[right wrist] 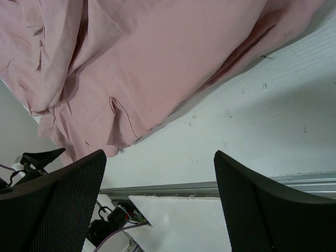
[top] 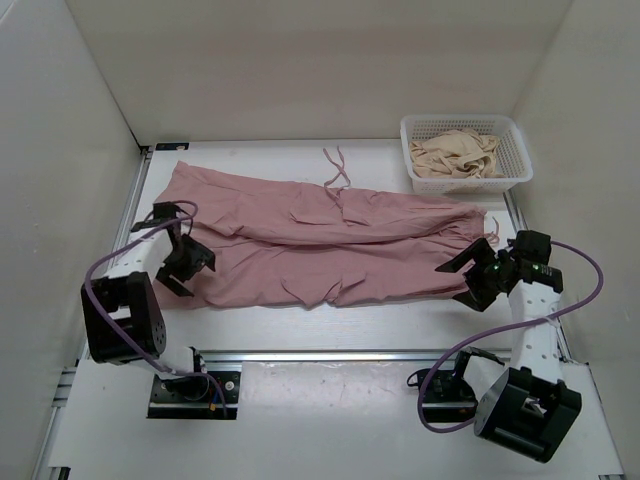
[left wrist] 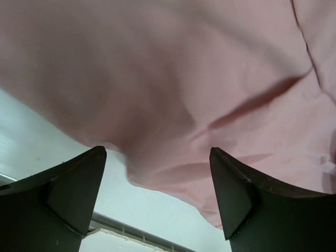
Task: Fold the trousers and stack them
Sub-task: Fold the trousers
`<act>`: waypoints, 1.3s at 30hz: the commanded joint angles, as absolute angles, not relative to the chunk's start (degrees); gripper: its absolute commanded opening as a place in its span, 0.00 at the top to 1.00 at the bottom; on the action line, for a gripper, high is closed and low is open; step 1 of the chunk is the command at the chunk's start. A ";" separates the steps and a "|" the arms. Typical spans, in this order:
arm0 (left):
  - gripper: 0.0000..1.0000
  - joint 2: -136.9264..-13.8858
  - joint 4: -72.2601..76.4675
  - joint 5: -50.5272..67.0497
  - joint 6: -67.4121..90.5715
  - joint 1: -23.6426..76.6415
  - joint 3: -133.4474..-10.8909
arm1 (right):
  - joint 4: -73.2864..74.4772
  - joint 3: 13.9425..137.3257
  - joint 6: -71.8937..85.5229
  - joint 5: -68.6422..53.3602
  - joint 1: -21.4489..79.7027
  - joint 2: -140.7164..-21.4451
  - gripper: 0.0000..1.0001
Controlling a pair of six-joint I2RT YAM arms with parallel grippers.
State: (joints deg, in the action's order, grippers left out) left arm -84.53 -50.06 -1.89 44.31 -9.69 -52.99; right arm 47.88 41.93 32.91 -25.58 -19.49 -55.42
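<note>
The dusty-pink trousers [top: 320, 240] lie spread across the white table, not yet folded, with legs running left to right and drawstrings [top: 337, 165] trailing at the back. My left gripper [top: 180, 262] is open at the trousers' left end, its jaws just over the near hem; in the left wrist view pink cloth [left wrist: 210, 94] fills the frame above the open gripper [left wrist: 157, 157]. My right gripper [top: 468, 272] hangs open at the right end, near the front corner. Its wrist view shows the fabric edge [right wrist: 131, 79] ahead of the empty gripper [right wrist: 160, 163].
A white mesh basket [top: 510, 175] at the back right holds a beige garment [top: 455, 155]. An aluminium rail [top: 330, 353] runs along the table's near edge, with cables and arm bases below it. White walls enclose the left, back and right.
</note>
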 commanded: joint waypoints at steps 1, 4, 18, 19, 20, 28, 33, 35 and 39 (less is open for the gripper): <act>0.08 -85.77 -48.60 -1.05 47.89 -5.20 -52.04 | 47.29 40.96 33.22 -25.84 -19.69 -53.88 0.12; 0.05 -88.23 -48.08 -1.05 49.65 -2.90 -51.50 | 47.29 40.96 33.75 -25.84 -19.69 -53.35 0.12; 0.03 -86.68 -48.95 -4.39 49.66 -1.67 -52.73 | 47.29 40.96 33.22 -25.31 -19.69 -52.83 0.12; 0.02 -85.01 -51.04 -5.79 49.66 -2.54 -54.56 | 47.29 40.96 33.22 -25.31 -19.69 -52.82 0.12; 0.02 -82.21 -52.28 -6.84 49.66 -3.16 -55.80 | 47.29 40.96 33.22 -25.31 -19.69 -52.82 0.12; 0.01 -83.93 -56.78 -16.43 38.24 -17.91 -66.53 | 47.29 40.96 32.70 -25.31 -19.69 -53.35 0.12; 0.01 -91.57 -54.94 -11.82 34.45 -29.86 -67.76 | 47.29 40.96 32.17 -25.31 -19.69 -53.35 0.12; 0.01 -95.79 -54.32 -10.20 34.45 -32.94 -67.06 | 47.29 40.96 32.17 -25.84 -19.69 -53.88 0.12; 0.01 -97.83 -51.60 -9.58 33.23 -43.04 -64.43 | 47.29 40.96 31.64 -25.84 -19.69 -54.40 0.12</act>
